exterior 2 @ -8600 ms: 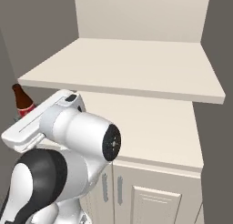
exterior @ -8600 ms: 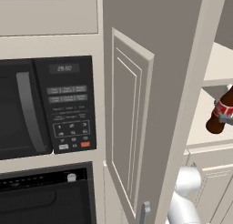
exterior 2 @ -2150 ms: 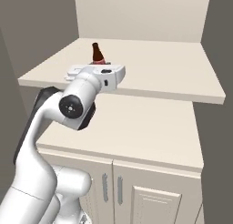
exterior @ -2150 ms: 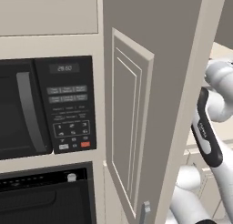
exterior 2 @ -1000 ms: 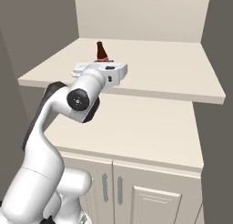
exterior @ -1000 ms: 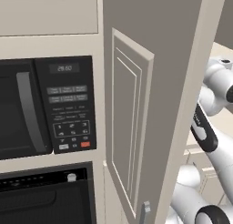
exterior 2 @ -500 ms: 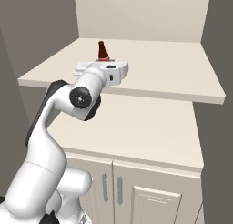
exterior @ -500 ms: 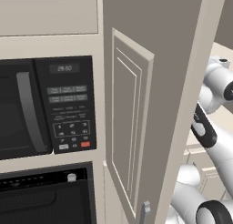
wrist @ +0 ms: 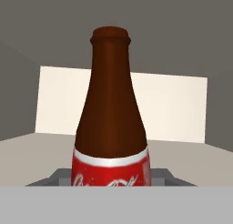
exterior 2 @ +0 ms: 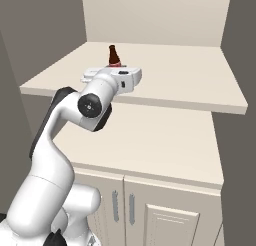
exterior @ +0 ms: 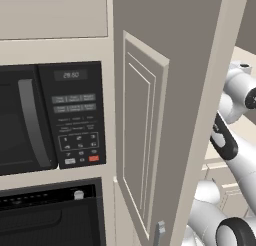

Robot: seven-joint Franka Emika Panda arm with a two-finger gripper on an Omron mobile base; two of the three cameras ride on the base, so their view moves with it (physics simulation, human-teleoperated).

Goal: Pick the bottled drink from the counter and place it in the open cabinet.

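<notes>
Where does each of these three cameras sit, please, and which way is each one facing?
Left base view: behind the arm on its left, facing the microwave and the cabinet door; white arm links at right.
Right base view: behind the arm on its right, looking down into the cabinet; the arm rises from lower left to the shelf, gripper at the bottle.
Hand view: on the hand, looking along the gripper at the upright bottle, close up.
Shared: the right base and hand views both show the bottle and shelf.

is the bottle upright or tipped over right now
Upright. In the hand view the bottled drink has its neck straight up above the red label; the right base view shows its neck rising vertically over the cabinet shelf.
</notes>
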